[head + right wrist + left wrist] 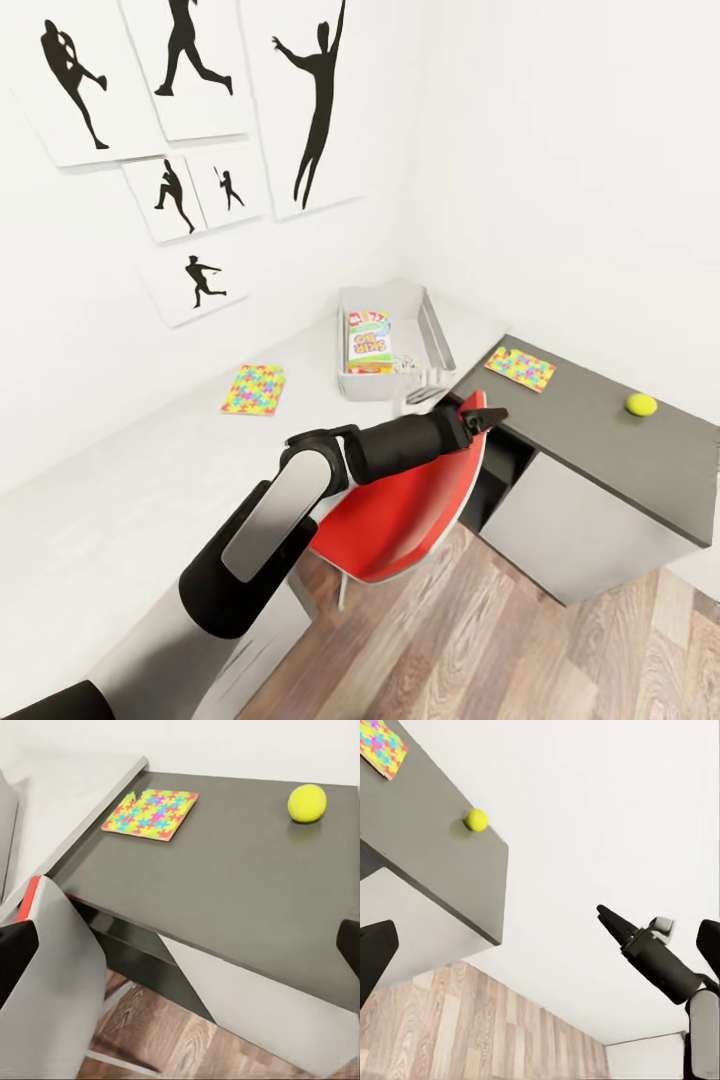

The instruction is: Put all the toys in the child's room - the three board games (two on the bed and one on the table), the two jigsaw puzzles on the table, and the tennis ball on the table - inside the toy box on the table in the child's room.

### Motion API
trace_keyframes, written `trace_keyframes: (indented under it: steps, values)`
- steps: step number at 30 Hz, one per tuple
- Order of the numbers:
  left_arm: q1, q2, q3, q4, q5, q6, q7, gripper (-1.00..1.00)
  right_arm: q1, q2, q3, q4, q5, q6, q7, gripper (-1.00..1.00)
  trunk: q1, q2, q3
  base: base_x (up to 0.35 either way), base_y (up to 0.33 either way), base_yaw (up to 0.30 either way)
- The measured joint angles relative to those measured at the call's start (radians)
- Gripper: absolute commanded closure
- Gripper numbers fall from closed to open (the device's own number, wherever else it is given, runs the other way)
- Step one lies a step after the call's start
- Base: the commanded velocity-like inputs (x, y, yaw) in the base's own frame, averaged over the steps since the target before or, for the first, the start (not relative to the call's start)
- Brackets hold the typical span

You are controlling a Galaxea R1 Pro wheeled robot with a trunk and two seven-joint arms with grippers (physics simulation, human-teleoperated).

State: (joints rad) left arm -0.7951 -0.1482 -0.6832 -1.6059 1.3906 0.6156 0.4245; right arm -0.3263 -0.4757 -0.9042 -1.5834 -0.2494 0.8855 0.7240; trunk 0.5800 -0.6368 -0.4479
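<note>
The light grey toy box (437, 345) stands at the corner of the L-shaped table (150, 470). The red-green-yellow Skip-Bo board game (369, 342) lies inside it. One jigsaw puzzle (253, 388) lies on the light top, the other puzzle (520, 367) on the dark top. The tennis ball (641, 404) rests near the dark top's back edge. My left gripper (487, 415) hovers open and empty over the chair back, by the dark top's near corner. My right gripper (182, 945) is open and empty, facing the puzzle (152, 813) and ball (307, 802) from in front of the dark top. The bed is out of view.
A red chair (410, 510) with a grey shell sits in the table's inner corner, under my left forearm and close beside my right gripper. A white cabinet (590, 520) carries the dark top. White walls back both tops. Wood floor (580, 650) lies in front.
</note>
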Motion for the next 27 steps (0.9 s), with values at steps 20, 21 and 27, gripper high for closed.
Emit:
trace_keyframes:
  steps: [20,21,27]
  values:
    - [0.009,0.003,-0.004,0.001,-0.056,-0.001,-0.227,-1.0,-0.031,0.022,0.113,0.063,-0.003,-0.004,-0.121,-1.0,0.0,0.0,0.029,0.0,0.0,-0.155]
    - [0.009,0.003,-0.004,0.001,-0.057,-0.001,-0.229,-1.0,-0.035,0.023,0.115,0.072,-0.002,-0.004,-0.123,-1.0,0.0,0.0,0.03,0.0,0.0,-0.15]
    - [0.011,0.003,-0.004,0.001,-0.06,0.0,-0.23,-1.0,-0.061,0.025,0.131,0.123,0.0,-0.006,-0.133,-1.0,0.0,0.0,0.039,0.0,0.0,-0.149]
